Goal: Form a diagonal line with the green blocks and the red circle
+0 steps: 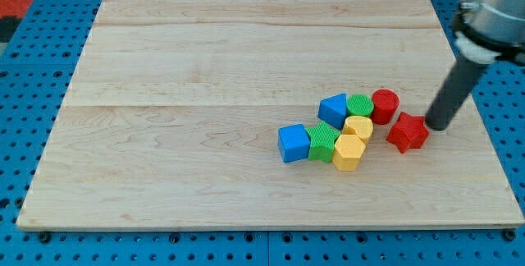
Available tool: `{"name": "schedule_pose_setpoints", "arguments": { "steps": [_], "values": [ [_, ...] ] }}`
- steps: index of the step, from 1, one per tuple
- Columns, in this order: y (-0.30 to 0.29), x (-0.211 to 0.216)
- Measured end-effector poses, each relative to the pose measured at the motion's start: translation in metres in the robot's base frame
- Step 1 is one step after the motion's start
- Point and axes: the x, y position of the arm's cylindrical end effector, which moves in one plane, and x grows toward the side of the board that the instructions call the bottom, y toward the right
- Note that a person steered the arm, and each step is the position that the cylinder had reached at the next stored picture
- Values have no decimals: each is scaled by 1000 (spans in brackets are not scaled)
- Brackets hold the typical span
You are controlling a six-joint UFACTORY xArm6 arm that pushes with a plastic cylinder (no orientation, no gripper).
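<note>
The red circle (385, 104) stands at the view's right, touching the green round block (359, 107) on its left. A second green block (325, 142) lies lower left, between a blue cube (294, 143) and a yellow block (348, 151). Together these run in a rough slant from lower left to upper right. My tip (435, 126) is just right of a red star-shaped block (407, 131), close to it or touching, and right of and below the red circle.
A blue triangular block (334, 109) sits left of the green round block. Another yellow block (358, 127) lies below it. The wooden board (205, 94) rests on a blue pegboard. The arm's body (492, 11) hangs over the board's upper right.
</note>
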Motion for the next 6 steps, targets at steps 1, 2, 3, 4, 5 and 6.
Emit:
{"name": "schedule_pose_setpoints", "arguments": {
  "steps": [1,2,3,4,5,6],
  "values": [
    [-26,-7],
    [-7,-30],
    [20,-66],
    [-8,-98],
    [-10,-79],
    [5,-65]
  ]
}}
